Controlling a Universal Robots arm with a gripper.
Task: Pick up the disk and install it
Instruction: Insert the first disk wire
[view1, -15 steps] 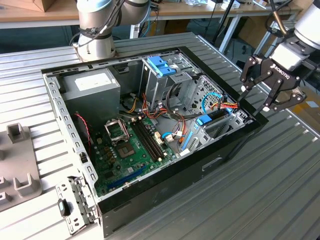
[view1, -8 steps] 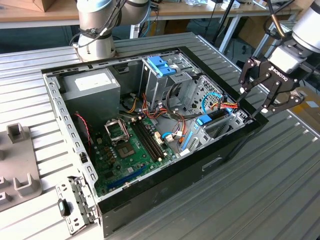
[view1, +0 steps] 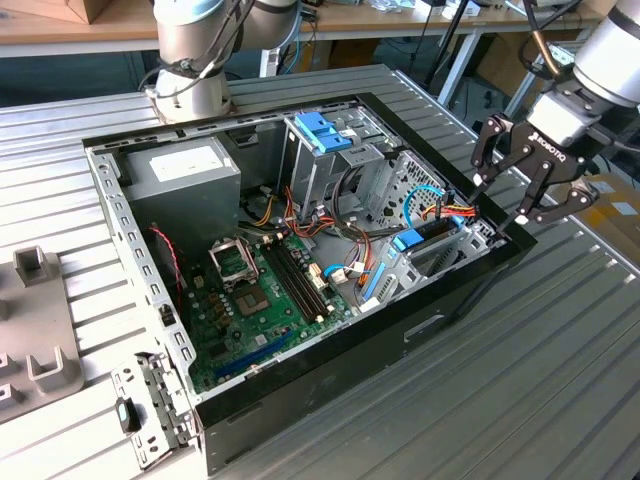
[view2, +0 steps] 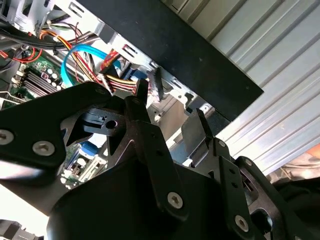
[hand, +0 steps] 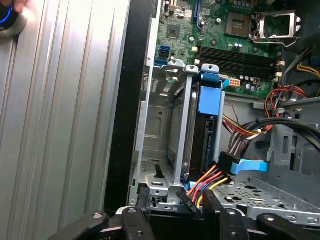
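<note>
The disk (hand: 204, 145) stands on edge inside the metal drive cage (hand: 160, 125) of the open computer case (view1: 470, 290), its light-blue carrier tab (hand: 209, 94) showing at one end. A blue data cable and coloured power wires (hand: 227, 165) meet its other end. In the exterior view the disk (view1: 437, 232) is a dark slab beside the blue tab, near the case's right wall. My gripper (view1: 503, 200) hangs open just above and outside that wall, holding nothing. In both wrist views the black fingers (view2: 145, 115) (hand: 210, 205) stand apart over the case rim.
A grey power-supply box (view1: 185, 175) fills the case's far left corner. The motherboard (view1: 260, 290) lies on the floor, and a blue latch piece (view1: 322, 130) tops the rear cage. Grey fixtures (view1: 40, 320) and a loose bracket (view1: 150, 410) lie on the ribbed table. A hand (hand: 15, 6) shows at a corner.
</note>
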